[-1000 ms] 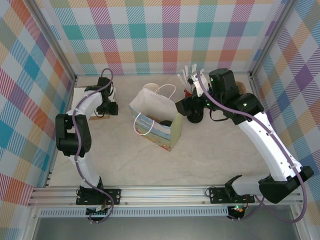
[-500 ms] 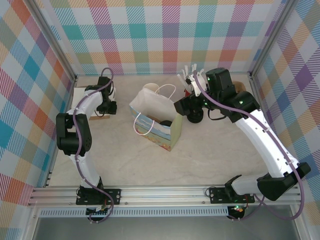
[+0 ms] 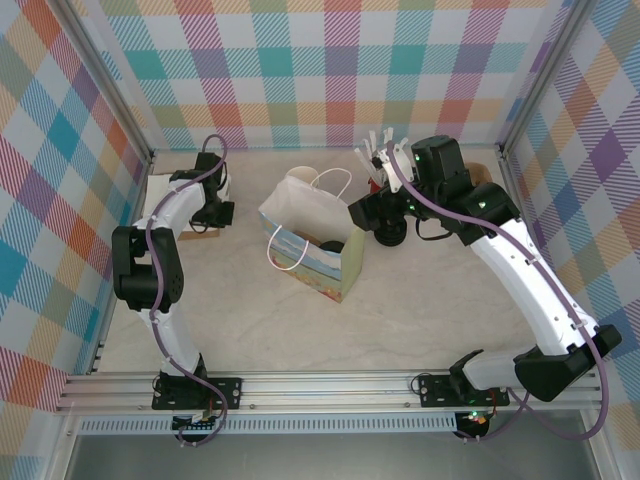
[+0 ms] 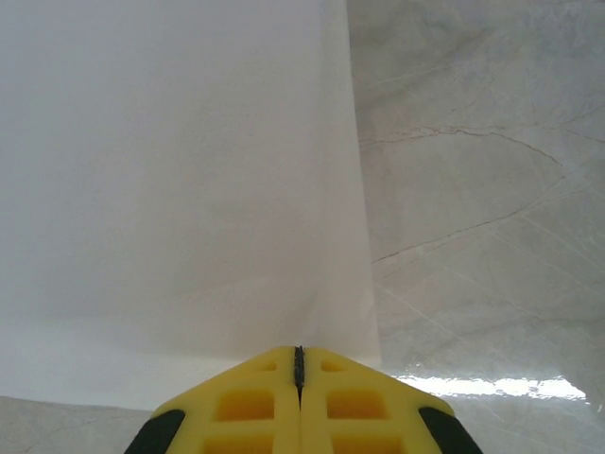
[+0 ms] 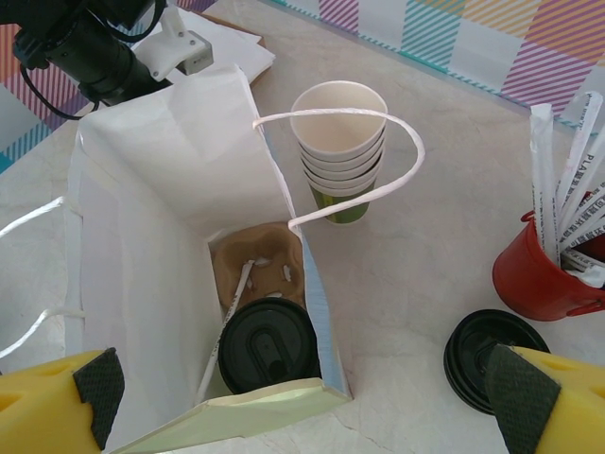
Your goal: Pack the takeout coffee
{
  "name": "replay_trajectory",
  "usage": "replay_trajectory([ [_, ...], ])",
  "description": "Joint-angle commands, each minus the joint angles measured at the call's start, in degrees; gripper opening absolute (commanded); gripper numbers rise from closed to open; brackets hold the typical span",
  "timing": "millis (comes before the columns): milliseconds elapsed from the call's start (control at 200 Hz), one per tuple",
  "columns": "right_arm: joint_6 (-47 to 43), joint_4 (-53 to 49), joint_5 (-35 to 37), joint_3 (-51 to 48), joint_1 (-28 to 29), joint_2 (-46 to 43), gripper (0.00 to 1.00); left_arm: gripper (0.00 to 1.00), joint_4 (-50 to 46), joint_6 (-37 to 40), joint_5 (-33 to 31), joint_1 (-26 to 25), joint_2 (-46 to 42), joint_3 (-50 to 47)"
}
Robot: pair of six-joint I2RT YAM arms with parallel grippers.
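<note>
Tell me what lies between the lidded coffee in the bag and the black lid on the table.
Right wrist view: beside the takeout coffee, the bag's side wall, then bare tabletop up to the lid.

Item count
One paper bag, one lidded cup, one stack of lidless cups, one red pail, one pile of lids.

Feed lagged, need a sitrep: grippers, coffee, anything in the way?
Left gripper shut, at white paper sheet. Right gripper open above bag. Coffee, lid on, sits inside bag. Spare lids beside bag, apart.
</note>
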Motion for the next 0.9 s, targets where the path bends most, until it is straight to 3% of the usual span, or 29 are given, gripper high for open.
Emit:
replay_trajectory([
  [0,-0.26,0.21,0.89,-0.33,-0.3,-0.71,1.0,0.0,-0.23,0.24,0.84,0.27,-1.37,2.09],
  [150,-0.42,0.82,1.27,-0.5,-0.3,-1.01,1.0,0.0,-0.76,-0.55,3.01,0.97,-5.63,2.45],
  [360,-0.39,5.78,-0.93,-1.98,-0.3,-2.24,1.0,0.0,-1.15,-2.82,11.47,1.78,-14.74,2.62],
  [595,-1.65,19.44,-15.51,-3.44,-0.31,-2.05,1.0,0.0,-2.39,-7.27,26.14,2.39,-22.78,7.91],
  [700,-6.49,25.8,-23.07,-2.92,-0.05,0.05,1.0,0.0,-1.91,-8.58,29.34,2.36,-25.82,10.84],
  [895,-15.24,26.74,-29.47,5.55,1.46,7.26,1.0,0.0,0.78,-11.37,35.35,2.29,-30.39,15.04],
])
